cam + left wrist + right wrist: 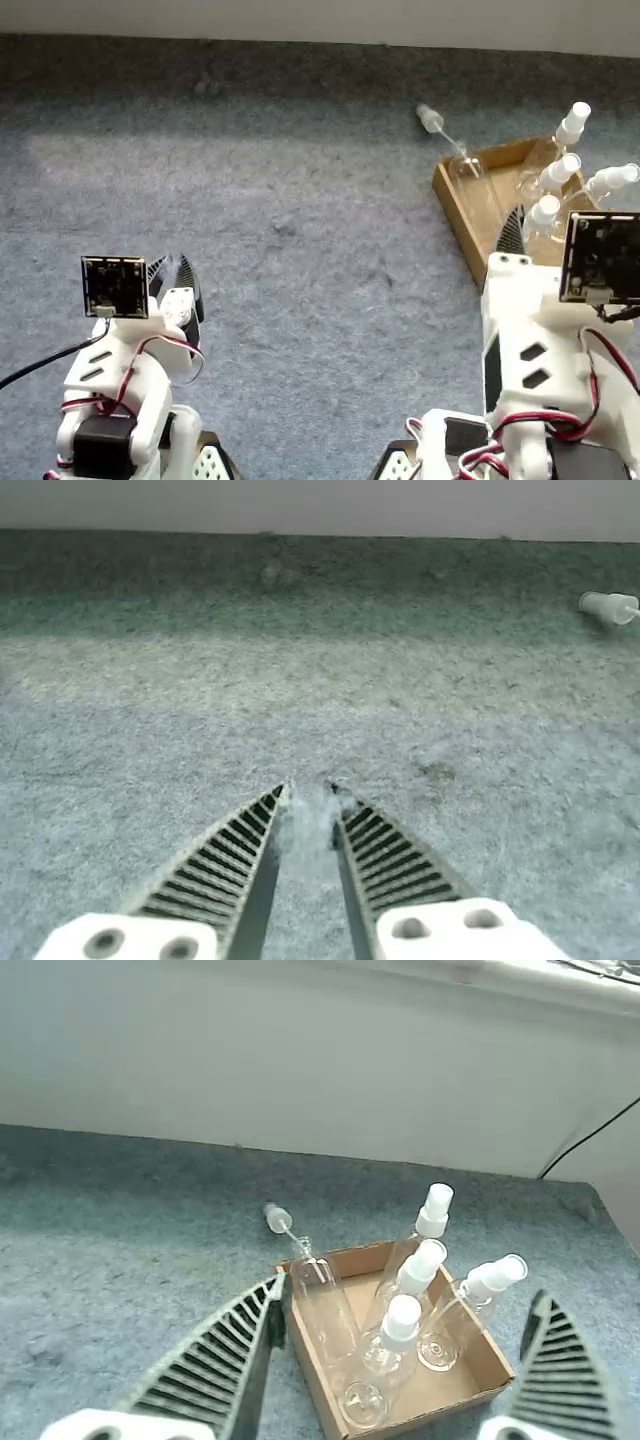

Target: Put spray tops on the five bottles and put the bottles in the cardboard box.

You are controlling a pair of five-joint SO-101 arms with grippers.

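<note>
Grey felt-like surface (300, 200) runs to a pale wall (300, 1060) at the far edge. At far right, the cardboard box (452, 210) holds four capped bottles (545, 175) and an uncapped bottle (325, 1310). A loose spray top (430, 118) lies just beyond the box. The left gripper (310, 800) is slightly apart, and the right gripper (410, 1290) is spread wide.

Left arm (125, 375) jaws barely parted, right arm (530, 365) jaws wide.

Soft, even daylight is falling over the table (300, 300), neither dim nor harsh. A paler band is lying across its far left part, and a dark strip is running along the far edge under the wall (300, 18). At far right the white spray tops (566, 165) are glaring slightly, and the clear bottles (440, 1330) are glinting.
</note>
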